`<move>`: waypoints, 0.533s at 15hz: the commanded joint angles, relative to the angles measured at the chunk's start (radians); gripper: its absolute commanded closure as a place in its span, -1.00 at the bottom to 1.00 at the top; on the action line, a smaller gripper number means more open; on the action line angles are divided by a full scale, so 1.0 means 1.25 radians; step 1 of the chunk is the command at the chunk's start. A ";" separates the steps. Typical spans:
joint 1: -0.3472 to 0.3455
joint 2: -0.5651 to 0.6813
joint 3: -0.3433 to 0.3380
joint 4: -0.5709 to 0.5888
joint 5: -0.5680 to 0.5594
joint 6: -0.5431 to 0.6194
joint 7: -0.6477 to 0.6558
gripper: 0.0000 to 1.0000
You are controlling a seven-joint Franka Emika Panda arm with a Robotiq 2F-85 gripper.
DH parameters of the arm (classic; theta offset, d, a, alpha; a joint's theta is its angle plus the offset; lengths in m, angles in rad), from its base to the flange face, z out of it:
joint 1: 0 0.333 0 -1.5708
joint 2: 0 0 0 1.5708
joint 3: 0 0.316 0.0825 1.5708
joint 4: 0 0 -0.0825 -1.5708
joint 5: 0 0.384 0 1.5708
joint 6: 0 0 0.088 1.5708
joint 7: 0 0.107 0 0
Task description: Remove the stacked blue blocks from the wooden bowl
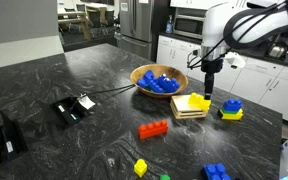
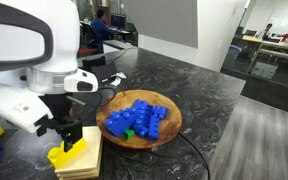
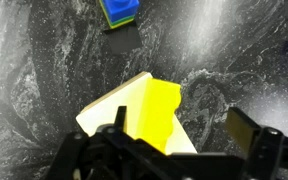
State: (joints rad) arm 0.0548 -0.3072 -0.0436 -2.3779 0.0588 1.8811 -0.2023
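Note:
The stacked blue blocks (image 1: 162, 84) lie in the round wooden bowl (image 1: 139, 74) on the dark counter; both exterior views show them, blocks (image 2: 134, 118) and bowl (image 2: 170, 108). My gripper (image 1: 208, 90) hangs beside the bowl, not over it. It is above a yellow brick (image 1: 197, 101) that rests on a flat pale wooden board (image 1: 187, 112). In the wrist view my gripper (image 3: 180, 128) is open and empty, with the yellow brick (image 3: 154, 115) just below and between the fingers.
A small blue brick joined to a yellow one (image 1: 231, 108) sits past the board, also in the wrist view (image 3: 119, 10). A red brick (image 1: 153, 129), a small yellow brick (image 1: 140, 167) and another blue cluster (image 1: 216, 172) lie nearer. A black device (image 1: 74, 108) with a cable lies on the counter.

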 commanded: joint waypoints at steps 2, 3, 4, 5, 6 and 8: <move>-0.009 0.005 0.005 0.008 -0.001 0.008 0.000 -1.00; -0.011 0.010 0.005 0.016 -0.005 0.023 0.002 -1.00; -0.014 0.019 0.006 0.027 -0.011 0.044 0.008 -1.00; -0.017 0.028 0.006 0.038 -0.016 0.065 0.016 -1.00; -0.020 0.044 0.004 0.055 -0.014 0.094 0.018 -1.00; -0.027 0.087 -0.001 0.101 -0.011 0.125 0.025 -1.00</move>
State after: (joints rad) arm 0.0374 -0.2786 -0.0449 -2.3301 0.0485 2.0029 -0.1861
